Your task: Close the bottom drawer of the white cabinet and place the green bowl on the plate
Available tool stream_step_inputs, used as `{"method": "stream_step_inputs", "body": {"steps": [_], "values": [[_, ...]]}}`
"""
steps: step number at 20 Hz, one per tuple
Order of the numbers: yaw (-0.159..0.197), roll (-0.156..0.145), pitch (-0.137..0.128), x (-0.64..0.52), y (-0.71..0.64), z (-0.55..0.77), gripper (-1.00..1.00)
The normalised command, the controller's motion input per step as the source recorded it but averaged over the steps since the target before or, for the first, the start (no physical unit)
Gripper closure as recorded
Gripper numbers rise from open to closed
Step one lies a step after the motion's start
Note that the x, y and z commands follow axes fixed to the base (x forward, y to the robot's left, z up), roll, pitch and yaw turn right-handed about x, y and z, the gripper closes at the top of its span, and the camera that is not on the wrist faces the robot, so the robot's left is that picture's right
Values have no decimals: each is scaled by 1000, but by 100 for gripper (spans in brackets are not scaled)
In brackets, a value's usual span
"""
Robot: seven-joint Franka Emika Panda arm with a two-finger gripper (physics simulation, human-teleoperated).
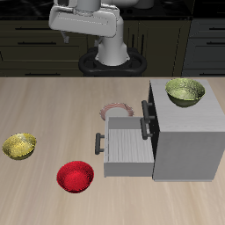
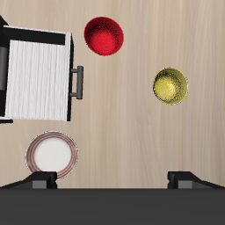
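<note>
Gripper [image 2: 120,178] wide open, empty; bottom drawer [image 1: 123,149], well below fingers, rigid, likely slides easily: push its dark handle [image 1: 98,142].

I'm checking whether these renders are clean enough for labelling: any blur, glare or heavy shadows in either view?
Exterior view: sharp, evenly lit, no glare; only a soft shadow inside the open bottom drawer of the white cabinet, and the green bowl on top reads clearly. Wrist view: equally crisp, flat light; the plate shows a faint shadow, and the gripper fingers appear dark.
</note>
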Motion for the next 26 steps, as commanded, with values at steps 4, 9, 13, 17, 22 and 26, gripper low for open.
{"method": "stream_step_inputs", "body": {"steps": [4, 9, 13, 17, 22, 26], "values": [[96, -12, -16, 262, -199, 163, -100], [115, -13, -6, 217, -174, 83, -100], [149, -18, 12, 190, -206, 42, -100], [166, -22, 8, 96, -175, -2, -100], [362, -31, -72, 31, -111, 197, -100], [262, -19, -36, 7, 49, 94, -100]]}}
